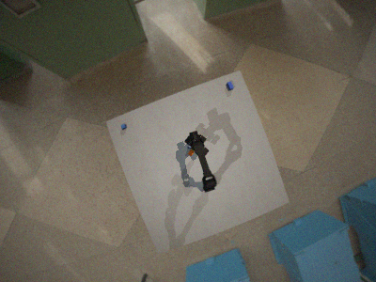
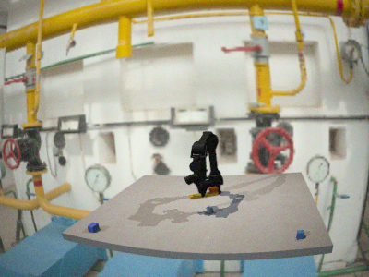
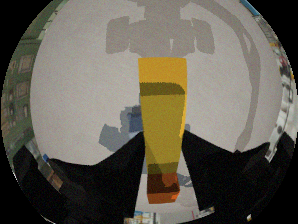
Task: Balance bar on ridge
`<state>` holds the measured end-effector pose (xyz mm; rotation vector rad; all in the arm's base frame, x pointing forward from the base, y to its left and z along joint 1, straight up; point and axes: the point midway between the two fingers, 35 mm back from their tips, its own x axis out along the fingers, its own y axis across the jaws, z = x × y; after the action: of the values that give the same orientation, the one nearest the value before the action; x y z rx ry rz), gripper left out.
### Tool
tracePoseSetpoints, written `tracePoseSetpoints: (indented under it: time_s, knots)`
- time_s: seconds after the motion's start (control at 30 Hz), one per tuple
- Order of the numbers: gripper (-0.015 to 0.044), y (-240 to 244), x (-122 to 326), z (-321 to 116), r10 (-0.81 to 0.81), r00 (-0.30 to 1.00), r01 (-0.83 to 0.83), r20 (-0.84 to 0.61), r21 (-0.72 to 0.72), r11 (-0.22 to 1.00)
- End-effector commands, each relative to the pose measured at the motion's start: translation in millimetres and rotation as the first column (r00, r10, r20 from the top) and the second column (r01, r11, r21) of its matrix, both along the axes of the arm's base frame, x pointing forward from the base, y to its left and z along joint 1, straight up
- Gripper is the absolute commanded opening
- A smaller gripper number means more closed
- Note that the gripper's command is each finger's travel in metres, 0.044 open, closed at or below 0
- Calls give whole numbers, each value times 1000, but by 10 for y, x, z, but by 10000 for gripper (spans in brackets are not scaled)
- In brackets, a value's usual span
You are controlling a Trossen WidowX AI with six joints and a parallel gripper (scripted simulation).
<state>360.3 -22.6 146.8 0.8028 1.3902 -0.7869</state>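
The yellow bar (image 1: 191, 152) (image 2: 206, 195) (image 3: 162, 120), orange at one end, is pinched between the fingers near the tabletop's (image 1: 155, 188) (image 2: 267, 222) (image 3: 75, 100) middle, well inside all edges. The blue ridge (image 1: 189, 147) (image 2: 210, 210) (image 3: 135, 122) is partly covered by it in the wrist view.

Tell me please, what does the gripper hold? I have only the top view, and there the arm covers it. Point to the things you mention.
Observer: The wrist view shows the gripper (image 1: 195, 137) (image 2: 203, 193) (image 3: 162, 135) shut on a yellow bar (image 2: 196, 197) (image 3: 162, 115), with an orange piece (image 1: 191, 152) (image 2: 213, 189) (image 3: 162, 197) at one end.

Operator: Thank you. Is the bar already resting on the ridge?

Observer: No. In the exterior view, tabletop shows between the bar and the small blue ridge (image 1: 189, 147) (image 2: 209, 210) (image 3: 135, 122), which lies nearer that camera.
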Motion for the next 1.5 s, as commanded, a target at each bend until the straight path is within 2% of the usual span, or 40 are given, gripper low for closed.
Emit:
tracePoseSetpoints:
  time_s: [0.0,0.23,1.47]
  knots:
    - [0,99,113,25,70,997,-70,11,1,998]
    - [0,223,245,15,142,990,-142,12,-1,990]
    - [0,239,282,-412,142,990,-142,12,0,990]
